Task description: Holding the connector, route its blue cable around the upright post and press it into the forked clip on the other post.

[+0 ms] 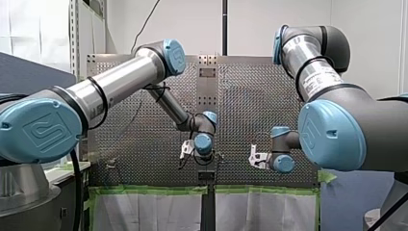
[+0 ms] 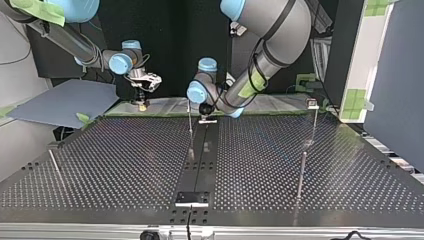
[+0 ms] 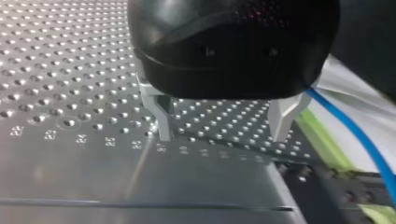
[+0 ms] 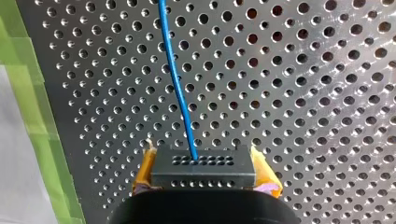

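Note:
In the right wrist view my right gripper (image 4: 204,179) has its yellow pads (image 4: 144,170) shut on a dark grey connector (image 4: 203,166). A blue cable (image 4: 175,79) runs from the connector's face away over the perforated table. The top view shows this gripper (image 2: 143,100) at the table's far edge, left of the middle. My left gripper (image 3: 222,135) hovers low over the plate, its metal fingers (image 3: 161,116) open with nothing between them. The blue cable (image 3: 359,140) passes beside it, over the green tape. A thin upright post (image 2: 190,127) stands just to the left of my left gripper (image 2: 206,118) in the top view.
More posts stand on the table: one with a small block head (image 2: 313,104) at the top view's far right, a plain one (image 2: 301,172) nearer, and a leaning one (image 2: 54,162) at the left. A dark strip (image 2: 200,160) runs down the middle.

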Motion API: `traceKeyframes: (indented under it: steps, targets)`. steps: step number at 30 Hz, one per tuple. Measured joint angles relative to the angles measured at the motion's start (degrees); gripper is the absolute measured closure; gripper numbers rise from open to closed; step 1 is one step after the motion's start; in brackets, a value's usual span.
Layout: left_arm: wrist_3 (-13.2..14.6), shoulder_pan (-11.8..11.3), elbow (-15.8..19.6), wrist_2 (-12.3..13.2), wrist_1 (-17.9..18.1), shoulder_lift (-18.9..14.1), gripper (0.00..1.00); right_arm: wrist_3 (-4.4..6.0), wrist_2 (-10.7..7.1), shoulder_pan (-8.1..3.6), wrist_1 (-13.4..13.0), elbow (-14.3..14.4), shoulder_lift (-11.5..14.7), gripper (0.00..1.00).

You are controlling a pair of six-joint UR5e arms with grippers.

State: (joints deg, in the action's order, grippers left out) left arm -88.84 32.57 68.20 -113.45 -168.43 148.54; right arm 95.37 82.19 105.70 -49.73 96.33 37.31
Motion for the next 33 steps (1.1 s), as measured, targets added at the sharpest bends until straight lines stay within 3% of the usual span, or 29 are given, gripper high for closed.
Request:
traceKeyframes:
  steps: [3, 11, 24, 33]
  targets:
    - [0.9, 0.1, 1.2, -0.1, -1.2, -1.1, 0.00, 0.00, 0.00, 0.00, 0.0, 0.0, 0.0, 1.00]
    - [1.2, 0.5, 4.9, 3.0, -2.4, -4.4, 0.00, 0.00, 0.00, 0.02, 0.1, 0.0, 0.0, 1.00]
    - [1.4, 2.3, 10.2, 8.9, -6.1, -5.5, 0.00, 0.00, 0.07, 0.00, 0.3, 0.0, 0.0, 1.00]
    - [-0.3, 3.1, 11.0, 9.7, -5.4, -8.4, 0.00, 0.00, 0.08, 0.01, 0.3, 0.0, 0.0, 1.00]
